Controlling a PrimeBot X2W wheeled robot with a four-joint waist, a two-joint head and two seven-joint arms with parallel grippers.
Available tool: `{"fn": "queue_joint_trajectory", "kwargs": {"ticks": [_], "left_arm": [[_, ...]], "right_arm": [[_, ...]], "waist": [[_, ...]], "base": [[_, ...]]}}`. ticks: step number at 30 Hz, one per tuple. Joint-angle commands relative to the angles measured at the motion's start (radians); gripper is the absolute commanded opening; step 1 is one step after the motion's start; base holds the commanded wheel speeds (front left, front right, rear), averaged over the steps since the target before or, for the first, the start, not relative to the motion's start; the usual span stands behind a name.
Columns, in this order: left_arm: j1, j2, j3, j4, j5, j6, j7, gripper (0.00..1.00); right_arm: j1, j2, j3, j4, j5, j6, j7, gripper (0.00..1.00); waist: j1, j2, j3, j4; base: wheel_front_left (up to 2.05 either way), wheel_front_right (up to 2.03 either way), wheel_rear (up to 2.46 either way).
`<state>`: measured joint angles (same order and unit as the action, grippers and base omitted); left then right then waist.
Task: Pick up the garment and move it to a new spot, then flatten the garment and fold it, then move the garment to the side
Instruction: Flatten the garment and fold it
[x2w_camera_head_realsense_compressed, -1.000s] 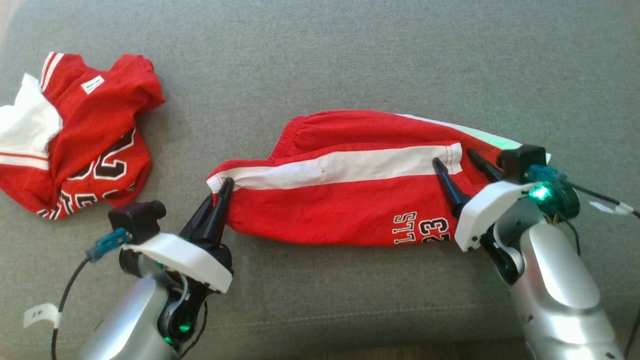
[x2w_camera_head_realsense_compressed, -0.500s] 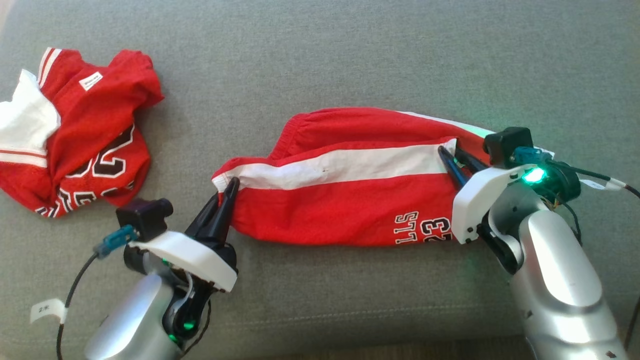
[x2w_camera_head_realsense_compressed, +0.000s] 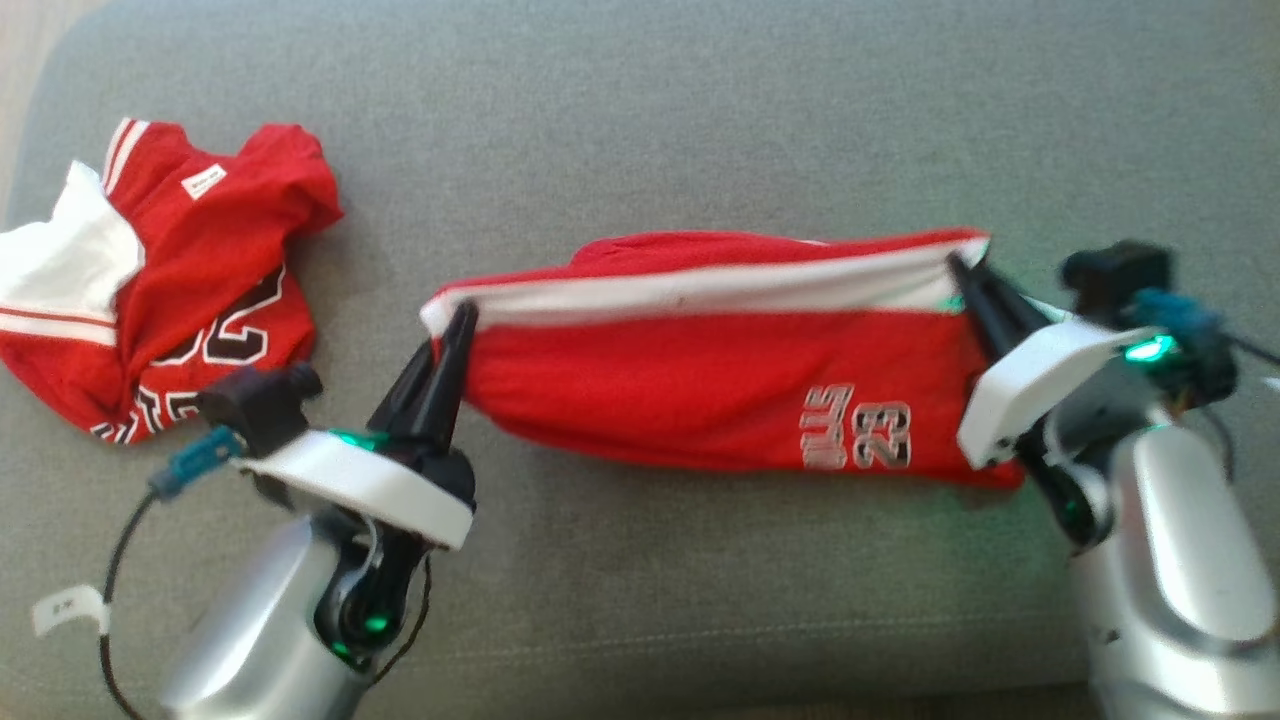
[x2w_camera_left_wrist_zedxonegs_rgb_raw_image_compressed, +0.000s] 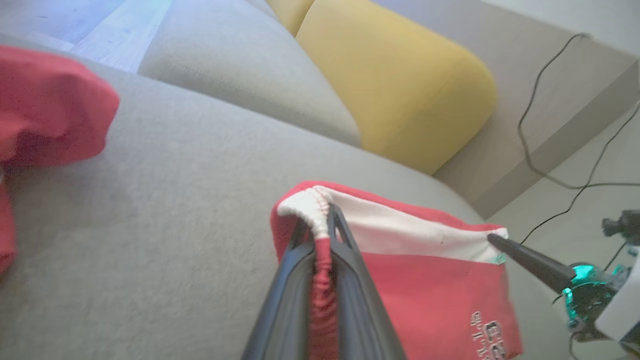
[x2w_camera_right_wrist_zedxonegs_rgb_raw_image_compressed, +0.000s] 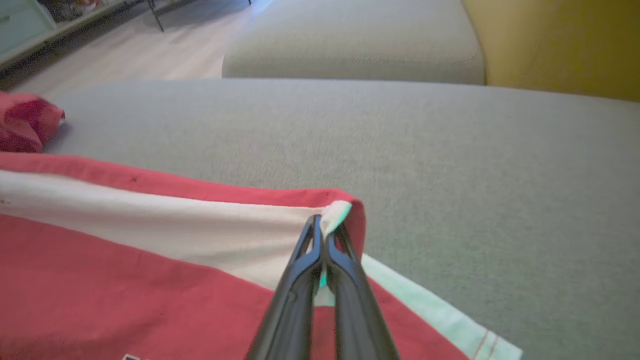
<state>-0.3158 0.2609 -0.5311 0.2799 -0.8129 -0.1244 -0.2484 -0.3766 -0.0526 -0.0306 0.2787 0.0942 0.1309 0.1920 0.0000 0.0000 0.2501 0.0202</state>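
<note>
The broad grey fabric sofa seat (x2w_camera_head_realsense_compressed: 700, 120) spread under everything, with a rounded yellow cushion (x2w_camera_left_wrist_zedxonegs_rgb_raw_image_compressed: 395, 85) beyond it in the left wrist view. Near the middle of the seat in the head view lay the red sports shorts with a white side stripe and a "23" print (x2w_camera_head_realsense_compressed: 700, 380). They were stretched between the two grippers, with their long axis running from 9 o'clock to 3 o'clock. The gathered elastic waistband pointed to 9 o'clock and the leg hem to 3 o'clock. The white stripe ran along the 12 o'clock edge, and the print sat toward the 4 o'clock corner. Well apart from them, at 9 to 10 o'clock on the seat, a crumpled red and white jersey (x2w_camera_head_realsense_compressed: 190, 280) sat in a heap.

The silver left forearm (x2w_camera_head_realsense_compressed: 260, 620) rose from 7 o'clock, with its long dark fingers aimed at about 1 o'clock. The silver right forearm (x2w_camera_head_realsense_compressed: 1170, 570) rose from 5 o'clock, with its fingers aimed at about 11 o'clock.

The left gripper (x2w_camera_head_realsense_compressed: 458, 322) was pinched narrow on the waistband corner, and the elastic was bunched between its fingers. The right gripper (x2w_camera_head_realsense_compressed: 962, 272) was clamped on the white hem corner at the shorts' 2 o'clock end, with a fold of cloth poking out past its tips.
</note>
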Motion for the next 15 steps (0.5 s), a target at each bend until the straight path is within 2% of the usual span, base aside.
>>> {"fn": "queue_joint_trajectory", "kwargs": {"ticks": [1, 3, 4, 6, 9, 11, 15], "left_arm": [[-0.055, 0.027, 0.043, -0.057, -0.034, -0.006, -0.009, 0.0], [-0.085, 0.041, 0.044, -0.11, -0.101, -0.006, 0.023, 0.0], [-0.129, 0.062, 0.049, -0.154, -0.161, -0.006, 0.075, 0.0], [-0.184, 0.079, 0.065, -0.181, -0.213, -0.006, 0.137, 0.0], [-0.292, 0.097, 0.079, -0.199, -0.249, -0.002, 0.226, 0.0], [-0.374, 0.108, 0.071, -0.19, -0.254, -0.003, 0.281, 0.0], [-0.563, 0.107, 0.062, -0.112, -0.239, -0.004, 0.336, 0.0]], "right_arm": [[-0.02, 0.002, 0.004, -0.059, 0.023, 0.0, -0.008, 0.0], [-0.038, 0.002, -0.017, -0.091, 0.06, 0.0, 0.002, 0.0], [-0.071, 0.002, -0.032, -0.119, 0.086, 0.0, 0.022, 0.0], [-0.121, 0.002, -0.049, -0.143, 0.101, 0.0, 0.048, 0.0], [-0.224, 0.002, -0.071, -0.144, 0.124, 0.0, 0.09, 0.0], [-0.308, -0.002, -0.065, -0.134, 0.085, 0.0, 0.101, 0.0], [-0.504, -0.003, -0.058, -0.045, 0.048, 0.0, 0.092, 0.0]], "waist": [[0.0, 0.0, -0.011, -0.003], [0.0, 0.0, -0.022, -0.005], [0.0, 0.0, -0.03, -0.012], [0.0, 0.0, -0.032, -0.02], [0.0, 0.0, -0.025, -0.037], [0.0, 0.0, -0.006, -0.047], [0.0, 0.0, 0.05, -0.07]], "base": [[0.0, 0.0, 0.0], [0.0, 0.0, 0.0], [0.0, 0.0, 0.0], [0.0, 0.0, 0.0], [0.0, 0.0, 0.0], [0.0, 0.0, 0.0], [0.0, 0.0, 0.0]]}}
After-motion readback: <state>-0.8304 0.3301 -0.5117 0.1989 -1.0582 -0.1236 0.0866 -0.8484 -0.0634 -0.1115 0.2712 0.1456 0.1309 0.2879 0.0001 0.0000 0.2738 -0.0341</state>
